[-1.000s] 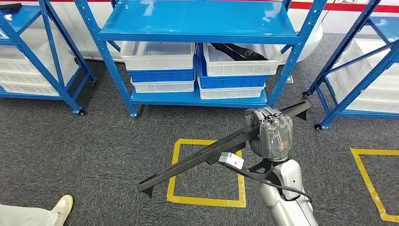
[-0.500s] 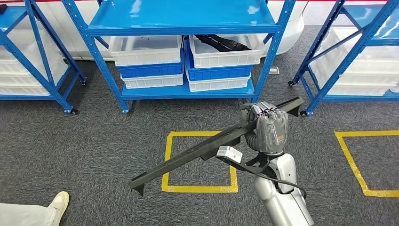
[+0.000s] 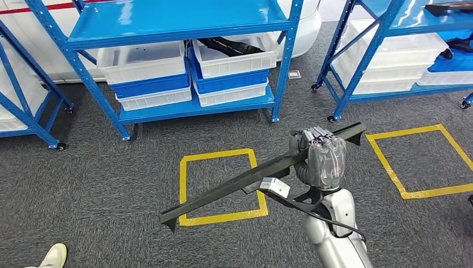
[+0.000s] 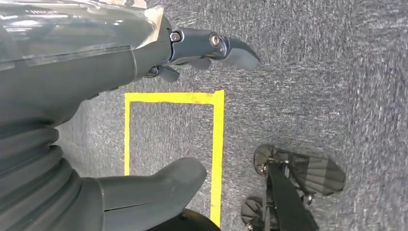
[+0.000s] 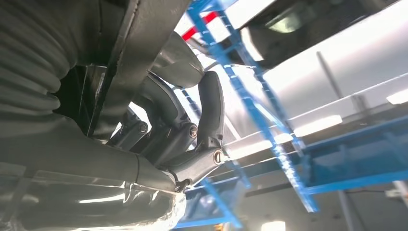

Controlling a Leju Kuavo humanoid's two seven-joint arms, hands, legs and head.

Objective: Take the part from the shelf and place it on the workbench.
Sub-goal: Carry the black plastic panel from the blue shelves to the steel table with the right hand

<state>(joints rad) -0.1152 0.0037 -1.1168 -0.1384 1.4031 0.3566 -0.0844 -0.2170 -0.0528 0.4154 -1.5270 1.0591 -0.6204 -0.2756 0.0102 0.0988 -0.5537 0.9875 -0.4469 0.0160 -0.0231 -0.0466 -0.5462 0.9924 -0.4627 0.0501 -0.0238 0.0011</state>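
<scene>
The part (image 3: 240, 181), a long black bar, rides level in the clenched right hand (image 3: 319, 152), gripped off-centre for carrying; the left hand (image 4: 144, 110) hangs released.

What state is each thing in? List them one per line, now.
Right hand: gripping the long black part, raised over the carpet.
Long black part: held off the floor, tilted, not yet on any workbench.
Left hand: holding nothing, fingers apart, hanging above the floor.
White bin: on the blue shelf, stacked on others, with a black part inside.
</scene>
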